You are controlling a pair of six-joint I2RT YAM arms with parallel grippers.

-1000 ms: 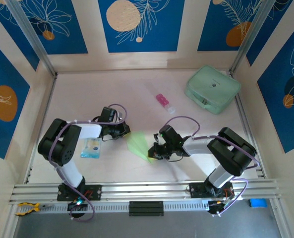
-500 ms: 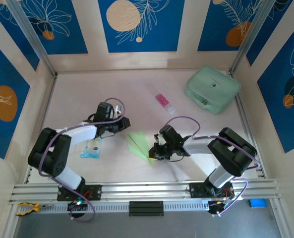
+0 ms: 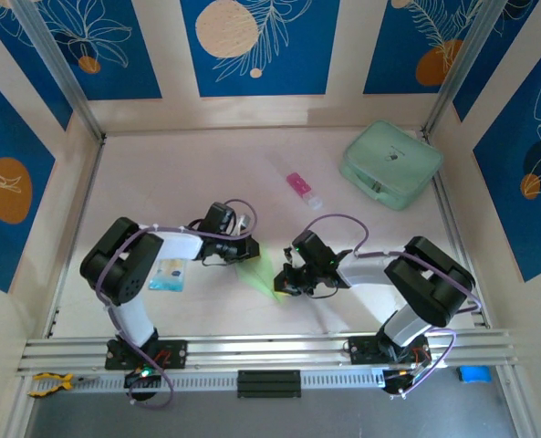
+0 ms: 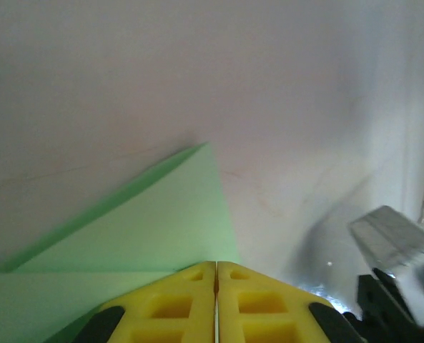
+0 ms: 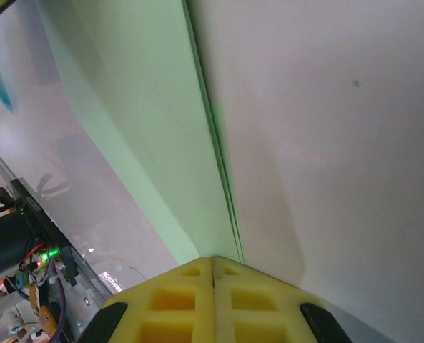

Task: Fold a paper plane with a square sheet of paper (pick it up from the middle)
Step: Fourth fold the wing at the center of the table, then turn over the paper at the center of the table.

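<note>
Lying folded on the table, near the middle of its near half, the paper was flanked by both grippers. The left gripper was set at its far left edge, jaws pressed together; whether paper was pinched between them could not be told. The right gripper was placed at its near right end, jaws closed on the layered fold, which was seen running straight into their seam. A packet was seen further left, a tube and a case far right.
</note>
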